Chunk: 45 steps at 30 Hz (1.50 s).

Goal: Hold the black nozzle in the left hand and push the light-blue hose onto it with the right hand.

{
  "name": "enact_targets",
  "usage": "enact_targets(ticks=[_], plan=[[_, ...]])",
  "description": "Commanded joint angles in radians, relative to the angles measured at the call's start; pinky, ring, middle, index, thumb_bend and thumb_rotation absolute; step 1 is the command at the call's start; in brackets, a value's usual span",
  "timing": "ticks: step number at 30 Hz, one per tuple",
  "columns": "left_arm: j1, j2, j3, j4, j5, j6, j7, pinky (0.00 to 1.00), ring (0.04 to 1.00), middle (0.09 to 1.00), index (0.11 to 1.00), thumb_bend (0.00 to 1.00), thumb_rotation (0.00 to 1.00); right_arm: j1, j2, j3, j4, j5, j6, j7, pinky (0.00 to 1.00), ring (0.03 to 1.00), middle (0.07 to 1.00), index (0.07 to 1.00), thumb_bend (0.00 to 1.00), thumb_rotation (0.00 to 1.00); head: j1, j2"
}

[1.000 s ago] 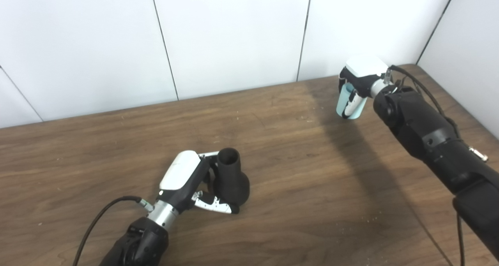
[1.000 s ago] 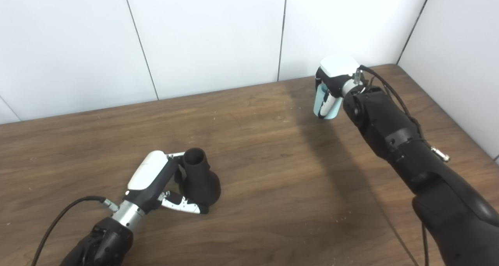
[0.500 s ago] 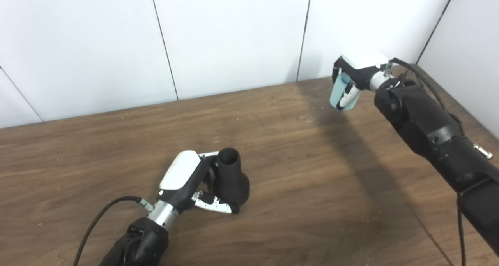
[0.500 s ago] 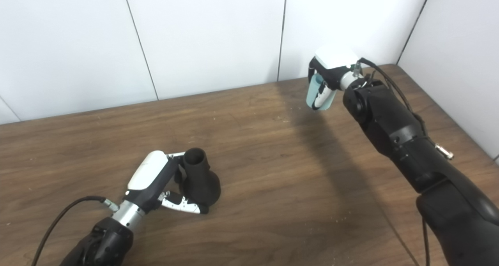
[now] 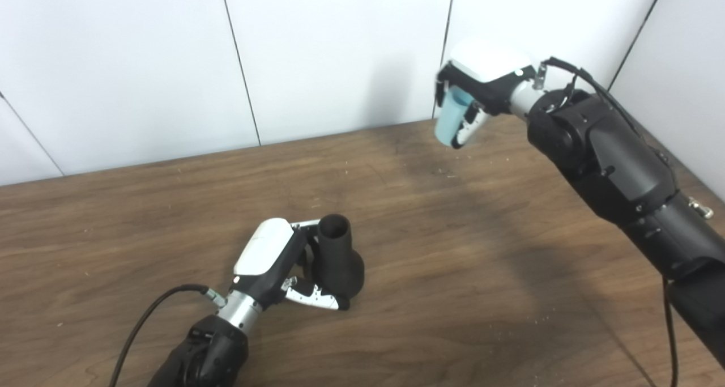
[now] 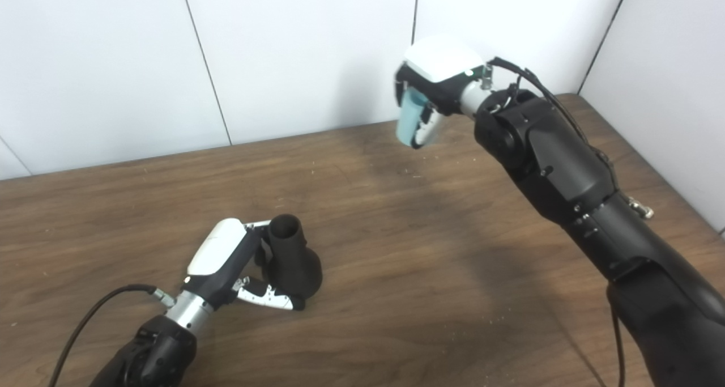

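1. Two hands loaded, parts not mated yet.
2. Left hand (image 5: 276,259) is wrapped around the black nozzle (image 5: 337,256), which rests on the table (image 5: 481,273) toward the near edge, left of centre; narrow open end tilted up and away.
3. Right hand (image 5: 478,84) grips the light-blue hose (image 5: 451,117), a short piece, lifted clear above the table near the far edge, toward the far right corner; lower end pokes out below the fingers.
4. Hose and nozzle are well apart, nothing between them.
5. Step in hand, as I judge it: carrying the hose over to the nozzle; pushing on not begun.
6. Next move calls for bringing the hose down and left, lining its open end with the nozzle mouth, then pushing along the nozzle axis while the left hand braces.
7. Risk: tilt mismatch, so the hose could catch on the rim.
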Motion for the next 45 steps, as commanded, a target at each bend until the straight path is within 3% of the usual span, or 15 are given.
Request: enact_targets(ticks=[1, 9, 19, 34, 45], plan=[[0.082, 0.000, -0.079, 0.059, 0.056, 0.084, -0.149, 0.48, 0.432, 0.454, 0.499, 0.53, 0.00, -0.081, -0.025, -0.035, -0.074, 0.019, -0.030, 0.015, 0.34, 0.403, 0.492, 0.503, 0.52, 0.00, 0.013, 0.005], [0.079, -0.021, -0.095, 0.035, 0.073, 0.130, -0.149, 0.50, 0.444, 0.463, 0.495, 0.53, 0.00, -0.112, -0.006, -0.048, -0.180, 0.114, -0.096, 0.092, 0.34, 0.400, 0.473, 0.513, 0.52, 0.00, 0.074, 0.030], [0.067, -0.043, -0.105, 0.025, 0.064, 0.169, -0.163, 0.49, 0.466, 0.489, 0.473, 0.53, 0.00, -0.136, 0.029, -0.061, -0.212, 0.210, -0.174, 0.111, 0.32, 0.391, 0.488, 0.512, 0.52, 0.00, 0.147, 0.056], [0.059, -0.065, -0.130, 0.034, 0.078, 0.195, -0.166, 0.47, 0.465, 0.486, 0.478, 0.53, 0.00, -0.183, 0.092, -0.049, -0.316, 0.279, -0.114, 0.269, 0.30, 0.380, 0.474, 0.538, 0.51, 0.00, 0.166, 0.061], [0.057, -0.063, -0.140, 0.047, 0.073, 0.190, -0.161, 0.43, 0.432, 0.471, 0.487, 0.53, 0.00, -0.202, 0.137, -0.034, -0.357, 0.293, -0.131, 0.307, 0.30, 0.375, 0.482, 0.535, 0.51, 0.00, 0.163, 0.060]])
